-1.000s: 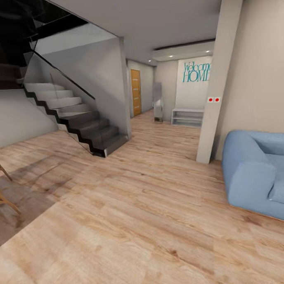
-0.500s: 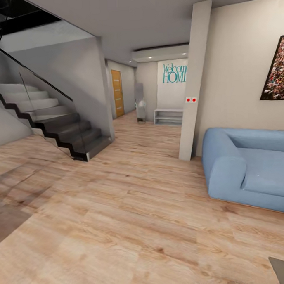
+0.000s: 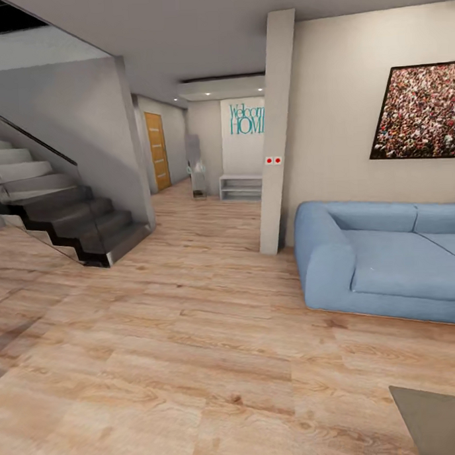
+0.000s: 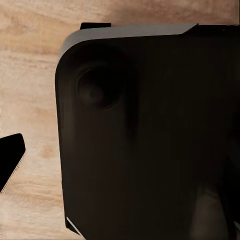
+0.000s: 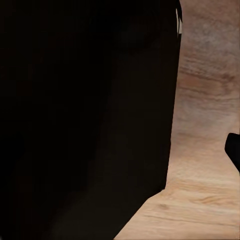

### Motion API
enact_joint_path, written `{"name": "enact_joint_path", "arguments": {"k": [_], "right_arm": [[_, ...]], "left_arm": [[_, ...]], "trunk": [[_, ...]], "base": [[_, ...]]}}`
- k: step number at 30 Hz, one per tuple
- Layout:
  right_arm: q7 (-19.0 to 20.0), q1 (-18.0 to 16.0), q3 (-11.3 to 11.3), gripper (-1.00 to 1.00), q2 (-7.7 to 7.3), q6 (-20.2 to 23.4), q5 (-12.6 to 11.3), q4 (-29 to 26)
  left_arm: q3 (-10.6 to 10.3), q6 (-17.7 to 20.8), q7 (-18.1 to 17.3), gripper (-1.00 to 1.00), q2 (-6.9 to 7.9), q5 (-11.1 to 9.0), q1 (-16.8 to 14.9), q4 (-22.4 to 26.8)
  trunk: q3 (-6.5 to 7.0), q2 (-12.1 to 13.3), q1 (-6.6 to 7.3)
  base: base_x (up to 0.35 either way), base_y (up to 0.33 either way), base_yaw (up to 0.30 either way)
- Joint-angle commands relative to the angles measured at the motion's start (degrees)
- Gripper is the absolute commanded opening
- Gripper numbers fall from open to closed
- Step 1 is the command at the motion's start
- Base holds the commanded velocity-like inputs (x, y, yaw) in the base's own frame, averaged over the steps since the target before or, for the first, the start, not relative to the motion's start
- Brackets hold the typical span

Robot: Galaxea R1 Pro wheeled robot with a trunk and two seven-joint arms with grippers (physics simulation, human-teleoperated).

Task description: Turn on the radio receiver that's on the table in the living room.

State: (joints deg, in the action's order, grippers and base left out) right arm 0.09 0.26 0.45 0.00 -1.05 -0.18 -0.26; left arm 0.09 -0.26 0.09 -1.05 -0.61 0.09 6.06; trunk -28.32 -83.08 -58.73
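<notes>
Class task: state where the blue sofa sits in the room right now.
In the head view, the blue sofa stands at right on the wood floor, beside the pillar, below the wall picture.

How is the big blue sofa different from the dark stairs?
The soft blue fabric sofa sits at the head view's right, against the pale wall under a speckled framed picture; the dark grey staircase climbs at the left behind a glass panel. The sofa looks rounded and cushioned, the staircase hard and sharp-edged. The sofa stays low; the staircase rises step by step. Both stand on the same light wood floor.
</notes>
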Motion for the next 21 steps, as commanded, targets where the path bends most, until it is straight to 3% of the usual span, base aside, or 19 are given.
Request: {"name": "enact_joint_path", "arguments": {"k": [1, 21], "right_arm": [[0.00, 0.00, 0.00, 1.00, 0.00, 0.00, 0.00, 0.00], [0.00, 0.00, -0.01, 1.00, 0.00, 0.00, 0.00, 0.00]], "left_arm": [[0.00, 0.00, 0.00, 1.00, 0.00, 0.00, 0.00, 0.00], [0.00, 0.00, 0.00, 1.00, -0.09, 0.00, 0.00, 0.00]], "trunk": [[0.00, 0.00, 0.00], [0.00, 0.00, 0.00]], "base": [[0.000, 0.000, -0.286], [0.000, 0.000, -0.286]]}}
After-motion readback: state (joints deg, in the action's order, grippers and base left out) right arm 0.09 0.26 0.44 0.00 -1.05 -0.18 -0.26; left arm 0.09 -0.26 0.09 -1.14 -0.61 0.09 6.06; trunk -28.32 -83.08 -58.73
